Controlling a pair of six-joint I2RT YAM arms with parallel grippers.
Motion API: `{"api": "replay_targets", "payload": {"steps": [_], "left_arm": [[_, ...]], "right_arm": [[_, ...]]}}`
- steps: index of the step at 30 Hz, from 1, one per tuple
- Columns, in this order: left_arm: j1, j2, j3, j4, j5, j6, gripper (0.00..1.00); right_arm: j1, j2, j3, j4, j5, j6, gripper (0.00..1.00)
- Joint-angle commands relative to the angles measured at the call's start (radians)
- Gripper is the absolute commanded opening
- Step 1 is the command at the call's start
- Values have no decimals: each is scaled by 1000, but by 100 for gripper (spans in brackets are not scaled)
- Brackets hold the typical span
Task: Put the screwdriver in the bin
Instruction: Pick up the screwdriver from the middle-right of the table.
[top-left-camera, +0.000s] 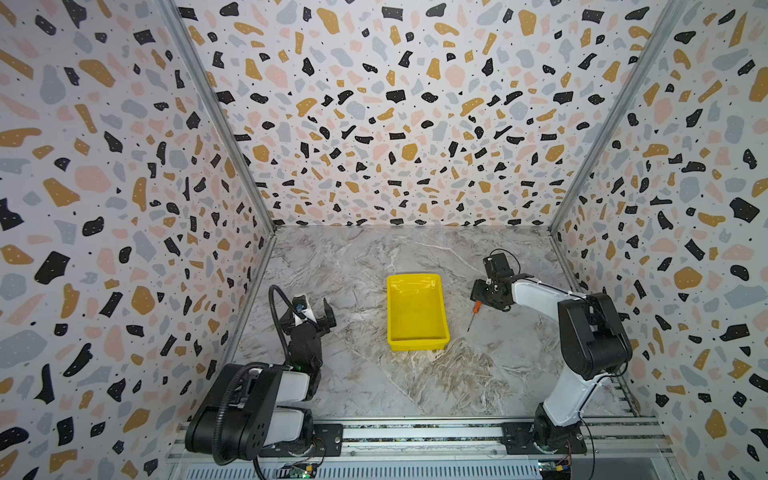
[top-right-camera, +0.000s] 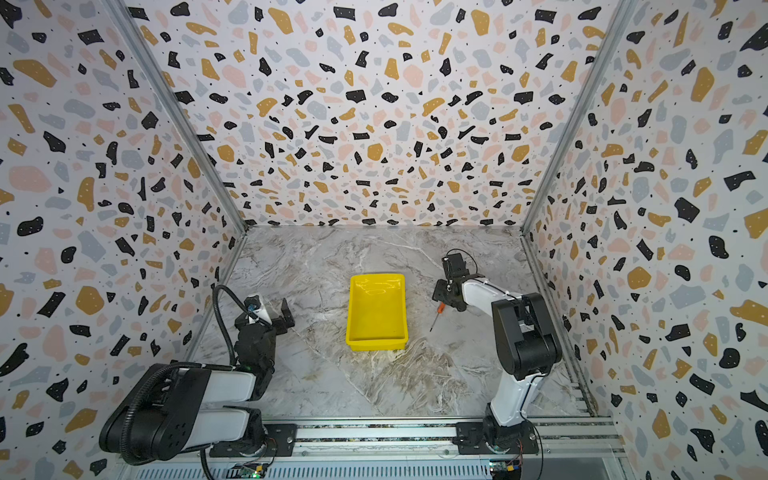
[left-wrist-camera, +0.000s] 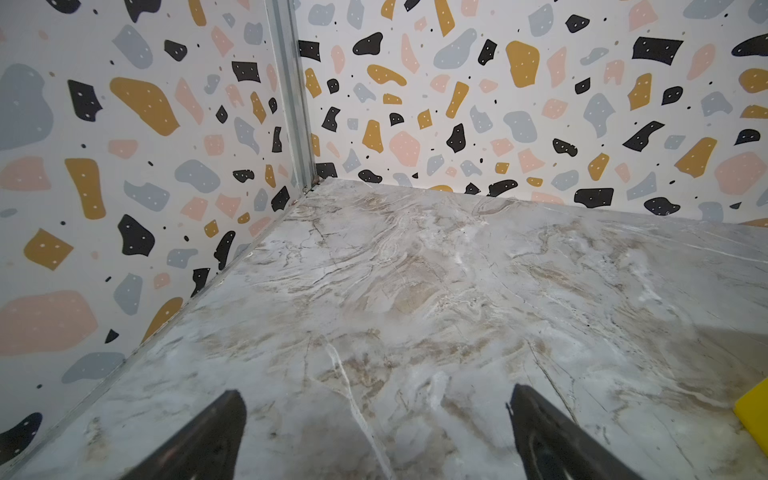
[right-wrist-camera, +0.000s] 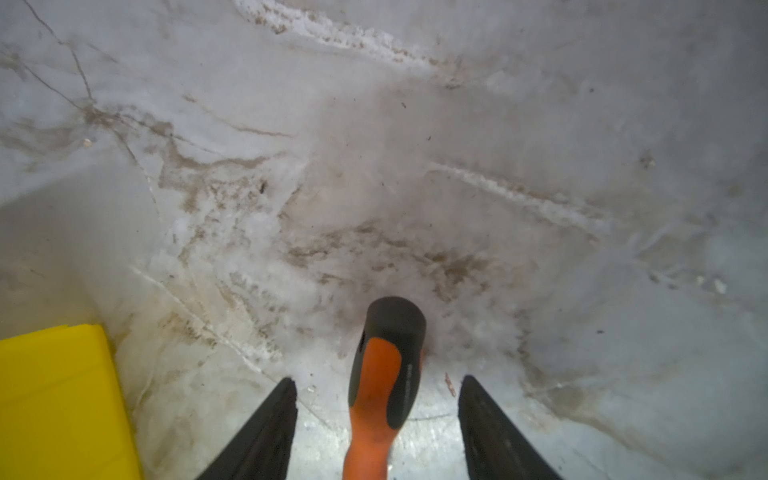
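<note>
The screwdriver (top-left-camera: 475, 312), orange-handled with a thin metal shaft, lies on the marble table right of the bin (top-left-camera: 419, 344), a bright yellow shallow tray; both top views show them. My right gripper (top-left-camera: 481, 294) points down over the handle's far end. In the right wrist view the handle (right-wrist-camera: 386, 374) sits between the two black fingers of the right gripper (right-wrist-camera: 379, 379), with a gap on each side, so the jaws are open and not touching it. A corner of the bin (right-wrist-camera: 54, 395) shows beside them. My left gripper (top-left-camera: 316, 309) stands open and empty at the left.
Patterned walls close in the table on three sides, with metal corner posts (top-left-camera: 216, 112). A rail (top-left-camera: 415, 432) carrying both arm bases runs along the front edge. In the left wrist view the bin's corner (left-wrist-camera: 754, 409) shows beside the left gripper (left-wrist-camera: 374, 392).
</note>
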Motion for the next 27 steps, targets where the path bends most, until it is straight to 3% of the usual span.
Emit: {"api": "replay_targets", "payload": {"steps": [1,6,11,19,27], "left_arm": [[-4,-9,17,37,4,10,100],[-3,-9,17,37,5,11,100],[-4,-9,17,37,5,10,100],[-4,-9,17,37,5,10,100],[-4,-9,17,37,5,10,100]], "right_arm": [[5,6,10,-31,8,6,60],[9,27,10,-11,3,-4,50],[9,43,23,-24,16,-4,46],[20,-1,-13,-12,81,-2,23],[84,-189,-28,-99,229,-16,21]]}}
